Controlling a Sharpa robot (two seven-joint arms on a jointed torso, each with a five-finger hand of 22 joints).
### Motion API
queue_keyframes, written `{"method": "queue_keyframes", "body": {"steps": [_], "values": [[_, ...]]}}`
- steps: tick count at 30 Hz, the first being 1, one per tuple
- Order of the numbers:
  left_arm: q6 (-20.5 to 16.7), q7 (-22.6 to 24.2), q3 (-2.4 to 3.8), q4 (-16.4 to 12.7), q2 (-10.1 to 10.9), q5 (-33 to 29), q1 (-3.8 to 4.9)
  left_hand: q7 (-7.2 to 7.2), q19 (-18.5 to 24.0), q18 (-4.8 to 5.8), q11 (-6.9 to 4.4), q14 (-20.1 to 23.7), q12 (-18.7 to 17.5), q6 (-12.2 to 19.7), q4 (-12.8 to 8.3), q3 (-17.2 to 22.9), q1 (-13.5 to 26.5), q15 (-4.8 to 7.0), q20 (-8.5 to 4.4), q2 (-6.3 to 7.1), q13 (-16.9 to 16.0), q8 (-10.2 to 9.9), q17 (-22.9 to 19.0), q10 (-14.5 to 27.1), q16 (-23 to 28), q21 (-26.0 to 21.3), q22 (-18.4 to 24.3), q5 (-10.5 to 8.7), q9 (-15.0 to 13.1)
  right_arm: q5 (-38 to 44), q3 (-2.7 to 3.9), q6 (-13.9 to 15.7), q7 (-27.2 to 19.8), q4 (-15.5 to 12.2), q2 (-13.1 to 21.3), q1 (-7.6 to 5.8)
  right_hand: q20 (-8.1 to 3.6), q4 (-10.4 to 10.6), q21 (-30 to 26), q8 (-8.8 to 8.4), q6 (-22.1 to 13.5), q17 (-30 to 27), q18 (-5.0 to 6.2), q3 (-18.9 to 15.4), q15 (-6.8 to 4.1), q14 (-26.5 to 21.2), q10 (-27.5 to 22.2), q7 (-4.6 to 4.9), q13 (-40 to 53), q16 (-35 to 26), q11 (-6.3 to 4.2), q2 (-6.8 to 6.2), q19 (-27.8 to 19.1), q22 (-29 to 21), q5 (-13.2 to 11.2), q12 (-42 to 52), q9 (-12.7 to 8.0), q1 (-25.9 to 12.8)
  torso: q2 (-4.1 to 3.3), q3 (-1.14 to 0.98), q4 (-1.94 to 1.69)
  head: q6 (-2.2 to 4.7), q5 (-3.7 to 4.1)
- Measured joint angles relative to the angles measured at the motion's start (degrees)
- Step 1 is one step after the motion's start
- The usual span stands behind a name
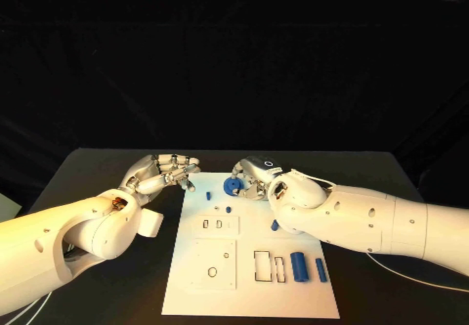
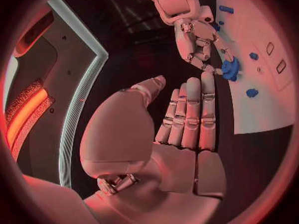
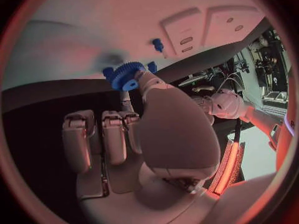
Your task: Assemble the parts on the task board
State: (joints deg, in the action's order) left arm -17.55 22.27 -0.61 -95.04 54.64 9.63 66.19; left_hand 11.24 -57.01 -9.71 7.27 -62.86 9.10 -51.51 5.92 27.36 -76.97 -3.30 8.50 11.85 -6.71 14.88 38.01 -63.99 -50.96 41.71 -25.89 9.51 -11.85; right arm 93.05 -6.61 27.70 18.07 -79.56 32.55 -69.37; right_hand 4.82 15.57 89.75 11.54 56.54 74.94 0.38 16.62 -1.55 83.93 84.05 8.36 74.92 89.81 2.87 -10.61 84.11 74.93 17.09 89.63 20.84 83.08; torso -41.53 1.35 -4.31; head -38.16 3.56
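Note:
The white task board (image 1: 249,298) lies in the middle of the black table. My right hand (image 1: 258,177) hovers over the board's far edge and pinches a blue gear (image 1: 234,185) between thumb and finger; the gear (image 3: 127,76) sits at the fingertips of that hand (image 3: 146,129). My left hand (image 1: 164,172) is by the board's far left corner, holds nothing, and stays a short gap from the gear. The left hand's (image 2: 187,117) fingers lie straight side by side with the thumb apart, and beyond them is the right hand (image 2: 198,42) with the gear (image 2: 229,69).
Small blue pegs (image 1: 207,195) (image 1: 230,209) (image 1: 274,225) stand on the board's far half. Two blue cylinders (image 1: 298,266) (image 1: 320,269) lie near its right edge beside rectangular slots (image 1: 262,266). A raised plate with an oval hole (image 1: 212,271) sits at the near left.

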Motion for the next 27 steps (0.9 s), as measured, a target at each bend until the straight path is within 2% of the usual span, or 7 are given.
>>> {"method": "queue_keyframes", "body": {"steps": [9, 20, 27], "values": [[0.0, 0.0, 0.00, 0.0, -0.1, 0.0, 0.00, 0.00, 0.0, 0.00, 0.00, 0.0, 0.0, 0.0, 0.0, 0.0, 0.0, 0.00, 0.00, 0.00, 0.0, 0.0, 0.0, 0.0, 0.0, 0.0, 0.0, 0.00, 0.0, 1.8, -0.10, -0.3, 1.0, 2.2, -2.3, 1.16, 0.00, 0.1, 0.0, 0.02, 0.0, 0.0, 0.00, 0.2, 0.00, 0.0, 0.0, 0.00, 0.0, 0.0, 0.00, -0.21, 0.0, 0.0, 0.0, 0.0, 0.0, -0.2, -0.02, -0.04, 0.01, -0.27, -0.19], [0.1, -0.1, 0.00, 0.0, 0.0, 0.0, 0.00, 0.00, 0.0, 0.00, 0.00, 0.0, 0.0, 0.0, 0.0, 0.0, 0.0, 0.00, 0.00, 0.00, 0.0, 0.0, 0.0, 0.0, 0.0, 0.0, 0.0, 0.00, 0.0, 3.1, -0.05, -0.3, 1.7, 3.6, -3.5, 1.35, 0.00, 0.1, 0.0, 0.36, 0.0, 0.0, 0.00, 0.2, 0.01, 0.0, 0.0, 0.00, 0.0, 0.0, 0.00, -0.75, 0.0, 0.0, 0.0, 0.0, 0.0, -0.3, 0.02, -0.10, 0.17, -0.37, -0.42], [0.2, -0.2, 0.00, 0.0, 0.0, 0.0, 0.01, 0.00, 0.0, 0.00, 0.00, 0.0, 0.0, 0.0, 0.0, 0.0, 0.0, 0.00, 0.00, 0.00, 0.0, 0.0, 0.0, 0.0, 0.0, 0.0, 0.0, 0.00, 0.0, 3.8, -0.18, -0.3, 2.5, 4.6, -4.0, 1.52, 0.01, 0.4, 0.0, 0.30, 0.7, 0.0, 0.01, 0.4, 0.01, 0.0, 0.0, -0.28, 0.0, 0.0, 0.00, -1.58, 0.0, 0.0, -0.8, 0.0, 0.0, -1.1, 0.04, -0.14, 0.18, -0.27, -0.37]]}}
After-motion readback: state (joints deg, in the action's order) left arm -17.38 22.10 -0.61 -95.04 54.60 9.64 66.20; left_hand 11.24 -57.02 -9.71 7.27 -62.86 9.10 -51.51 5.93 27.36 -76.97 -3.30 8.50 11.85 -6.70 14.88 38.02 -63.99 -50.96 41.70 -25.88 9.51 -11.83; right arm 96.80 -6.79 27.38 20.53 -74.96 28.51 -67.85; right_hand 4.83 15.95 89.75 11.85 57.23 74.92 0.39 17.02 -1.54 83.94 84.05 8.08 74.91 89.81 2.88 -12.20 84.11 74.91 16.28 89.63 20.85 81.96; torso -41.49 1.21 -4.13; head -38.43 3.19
